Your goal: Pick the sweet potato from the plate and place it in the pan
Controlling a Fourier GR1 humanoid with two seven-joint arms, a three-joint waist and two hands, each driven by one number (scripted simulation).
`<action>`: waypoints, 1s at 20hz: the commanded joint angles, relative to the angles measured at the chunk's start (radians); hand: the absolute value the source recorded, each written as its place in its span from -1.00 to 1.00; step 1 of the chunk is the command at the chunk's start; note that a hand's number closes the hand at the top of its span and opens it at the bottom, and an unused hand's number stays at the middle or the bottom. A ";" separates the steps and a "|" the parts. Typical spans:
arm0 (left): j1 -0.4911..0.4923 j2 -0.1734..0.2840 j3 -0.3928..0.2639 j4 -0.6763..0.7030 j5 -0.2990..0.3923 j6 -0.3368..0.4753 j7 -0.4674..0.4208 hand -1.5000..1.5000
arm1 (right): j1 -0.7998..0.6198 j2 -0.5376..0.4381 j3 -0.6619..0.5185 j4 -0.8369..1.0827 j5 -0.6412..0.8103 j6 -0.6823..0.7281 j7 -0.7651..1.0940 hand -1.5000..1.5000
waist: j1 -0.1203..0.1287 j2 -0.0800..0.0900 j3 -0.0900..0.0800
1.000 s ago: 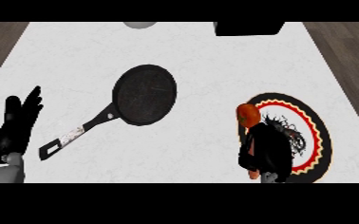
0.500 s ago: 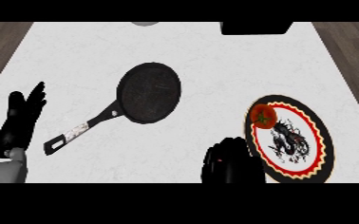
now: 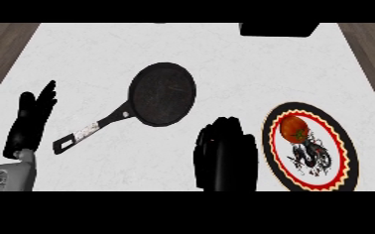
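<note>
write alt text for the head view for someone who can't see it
A sweet potato lies on a patterned plate at the counter's right, beside the right hand. An empty black pan sits mid-counter, handle toward the left hand, open at the left edge.

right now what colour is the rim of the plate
Black with a scalloped red and cream band inside it, on the plate, head view.
</note>
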 commanded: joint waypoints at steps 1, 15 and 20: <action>-0.010 -0.015 -0.012 0.010 -0.008 0.003 -0.011 0.00 | -0.133 0.026 -0.082 0.128 -0.104 -0.169 0.166 1.00 | 0.016 0.008 0.001; -0.065 -0.032 -0.029 0.022 -0.023 0.011 0.002 0.00 | -0.414 0.027 -0.314 0.704 -0.448 -0.498 -0.040 1.00 | 0.056 0.021 0.002; -0.065 -0.049 -0.048 0.031 -0.034 0.010 -0.022 0.00 | -0.489 0.027 -0.311 0.887 -0.603 -0.619 -0.147 1.00 | 0.088 0.030 0.003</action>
